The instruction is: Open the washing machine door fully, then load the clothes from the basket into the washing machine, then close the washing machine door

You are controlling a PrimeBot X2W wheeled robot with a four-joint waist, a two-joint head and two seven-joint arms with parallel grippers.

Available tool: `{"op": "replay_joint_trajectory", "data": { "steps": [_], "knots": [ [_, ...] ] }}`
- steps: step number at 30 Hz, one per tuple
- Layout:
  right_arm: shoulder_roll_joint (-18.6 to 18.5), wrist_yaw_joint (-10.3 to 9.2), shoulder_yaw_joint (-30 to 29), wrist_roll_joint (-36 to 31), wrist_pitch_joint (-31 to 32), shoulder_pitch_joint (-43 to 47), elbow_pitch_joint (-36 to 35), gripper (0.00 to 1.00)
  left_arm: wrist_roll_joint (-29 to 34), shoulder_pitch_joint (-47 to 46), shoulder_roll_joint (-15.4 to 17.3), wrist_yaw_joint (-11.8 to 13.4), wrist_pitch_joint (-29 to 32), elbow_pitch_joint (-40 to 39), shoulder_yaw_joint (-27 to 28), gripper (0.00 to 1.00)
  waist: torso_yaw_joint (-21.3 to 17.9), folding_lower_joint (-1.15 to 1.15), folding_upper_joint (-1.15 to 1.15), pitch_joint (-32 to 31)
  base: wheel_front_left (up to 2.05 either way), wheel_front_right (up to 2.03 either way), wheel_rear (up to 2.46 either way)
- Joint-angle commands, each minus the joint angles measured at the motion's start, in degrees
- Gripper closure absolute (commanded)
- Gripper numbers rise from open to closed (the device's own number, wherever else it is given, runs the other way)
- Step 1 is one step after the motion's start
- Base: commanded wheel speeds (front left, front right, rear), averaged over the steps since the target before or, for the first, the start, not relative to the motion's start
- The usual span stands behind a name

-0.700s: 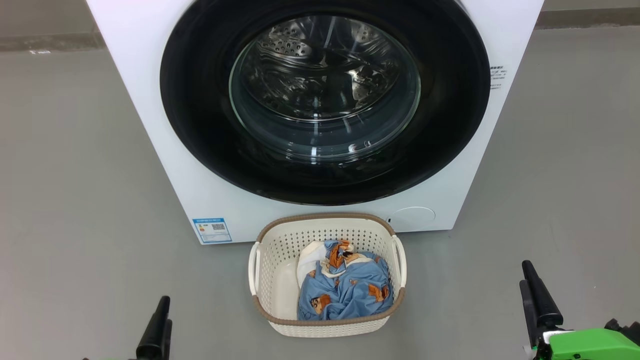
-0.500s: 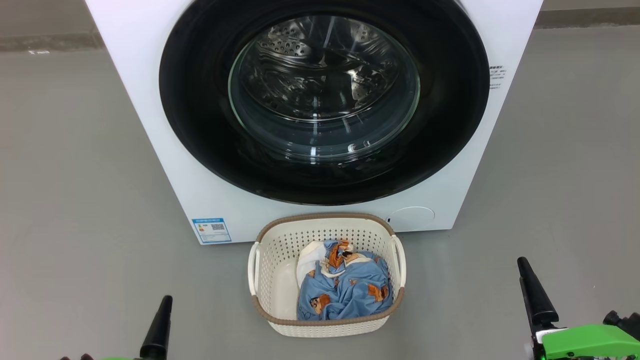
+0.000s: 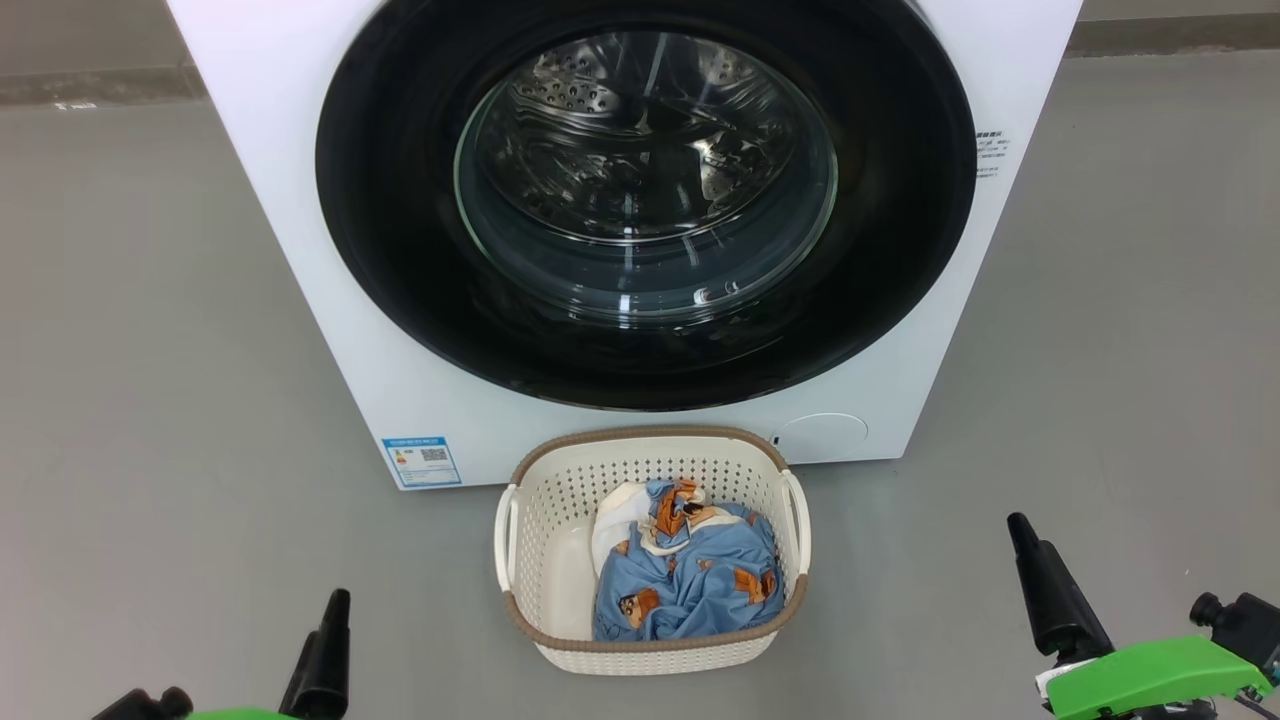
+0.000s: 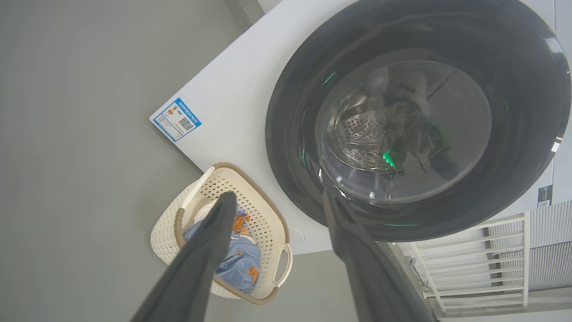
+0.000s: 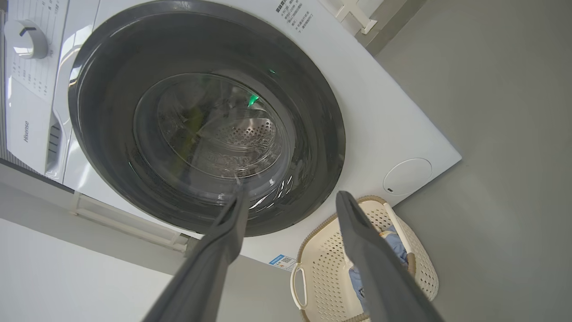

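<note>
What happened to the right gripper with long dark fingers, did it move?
Yes. The right gripper slid left, nearer the cream-white perforated plastic basket, which stayed put.

On the washing machine [image 5: 393, 125], the brand name [image 5: 26, 132] Hisense reads far left of the right gripper [image 5: 292, 194], while the blue sticker [image 5: 283, 262] close by it and the small print [image 5: 292, 13] beyond it are too small to read.

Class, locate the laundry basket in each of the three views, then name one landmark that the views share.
Head view: basket at bottom centre, on the floor in front of the washing machine.
Left wrist view: basket at lower left.
Right wrist view: basket at the bottom, right of centre.
Shared landmark: the blue label on the machine's front, close to the basket in all three.
</note>
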Motion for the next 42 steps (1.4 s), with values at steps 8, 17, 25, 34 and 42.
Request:
{"op": "replay_joint_trajectory", "data": {
  "steps": [8, 17, 25, 34, 42],
  "knots": [
    [-1.5, 0.05, 1.8, -8.5, -1.9, -0.7, -0.9, 0.00, 10.7, -1.8, 1.0, -0.1, -1.9, -2.1, 0.3, 0.00, 0.0, -0.01, 0.00, 0.0, 0.00, 0.00, 0.00],
    [-2.3, 0.05, 2.8, -14.3, -3.3, -0.7, 0.0, 0.00, 18.9, -1.5, 1.1, 0.1, -3.2, -3.1, -0.6, 0.00, -0.1, -0.01, 0.00, 0.2, 0.00, 0.00, 0.00],
    [-3.4, 0.06, 4.5, -20.5, -4.6, -1.1, 1.0, 0.00, 26.3, -1.3, 1.5, 0.5, -4.5, -3.3, -1.1, 0.00, -0.3, -0.01, 0.00, 0.2, 0.00, 0.00, 0.00],
    [-3.5, 0.07, 4.2, -26.2, -6.3, -1.0, 0.8, 0.00, 33.7, -1.2, 1.9, 1.4, -6.1, -3.6, -1.6, 0.00, -0.1, -0.01, 0.00, 0.0, 0.00, 0.00, 0.00],
    [-4.0, 0.07, 4.4, -31.0, -7.6, -0.4, 0.7, 0.00, 39.5, -0.8, 2.2, 1.7, -7.4, -4.0, -1.6, 0.00, -0.1, -0.01, 0.00, -0.1, 0.00, 0.00, 0.00]
  ]
}}
